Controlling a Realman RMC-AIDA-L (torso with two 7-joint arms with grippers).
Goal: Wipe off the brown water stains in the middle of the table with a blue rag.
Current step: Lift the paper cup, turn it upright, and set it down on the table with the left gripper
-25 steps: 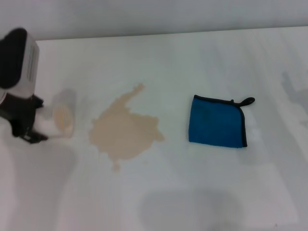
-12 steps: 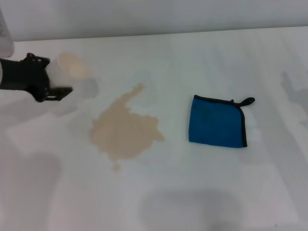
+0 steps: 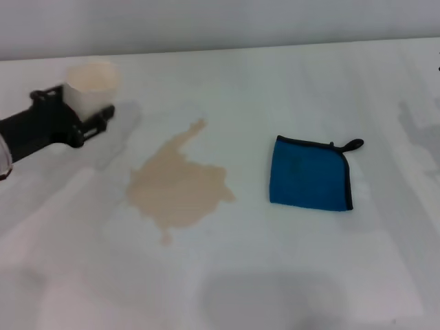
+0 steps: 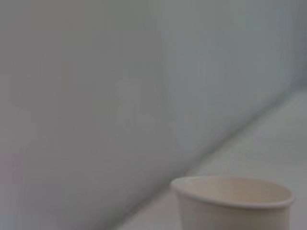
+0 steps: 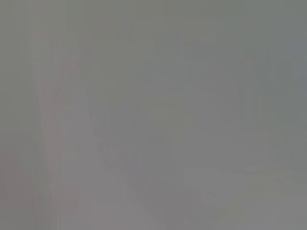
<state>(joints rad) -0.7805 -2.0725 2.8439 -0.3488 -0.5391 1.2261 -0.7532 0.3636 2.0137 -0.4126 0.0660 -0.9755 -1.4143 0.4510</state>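
Observation:
The brown water stains (image 3: 177, 184) form one tan blotch with a thin tail, left of the middle of the white table (image 3: 275, 275). To its right the blue rag (image 3: 311, 173) lies flat and folded, black trim around it and a small loop at its far right corner. My left gripper (image 3: 78, 104) is at the far left, behind the blotch, shut on a cream paper cup (image 3: 88, 84) that stands upright between its black fingers. The cup's rim (image 4: 233, 192) also fills the lower part of the left wrist view. The right gripper is out of view.
A pale wall (image 3: 220, 24) runs along the table's far edge. Faint shadows lie on the table near the front and at the right side. The right wrist view is a uniform grey blur.
My left gripper has swung the cup from a tipped pose low beside the blotch up and toward the back left, and the cup now stands upright. The rag and blotch are unchanged.

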